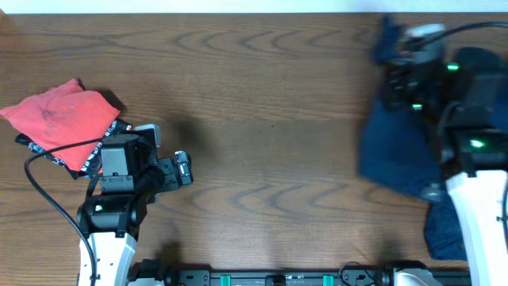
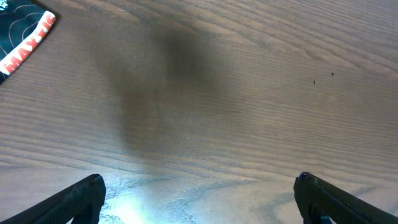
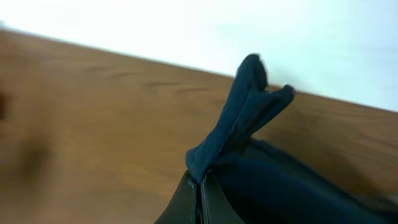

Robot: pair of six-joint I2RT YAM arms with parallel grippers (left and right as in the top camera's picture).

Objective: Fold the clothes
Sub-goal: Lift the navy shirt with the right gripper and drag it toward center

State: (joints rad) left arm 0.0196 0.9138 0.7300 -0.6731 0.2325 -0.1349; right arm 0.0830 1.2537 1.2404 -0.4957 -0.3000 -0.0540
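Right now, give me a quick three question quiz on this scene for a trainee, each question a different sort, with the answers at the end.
1. True or false: the right arm's jaws are shut on a fold of the navy garment.
2. What lies on top of the black printed garment? A: the red garment. B: the navy garment. C: nothing.
3. Fill the gap: the left arm's jaws are ___ above bare wood of the table, holding nothing.

Key: 1 true; 2 A; 3 open.
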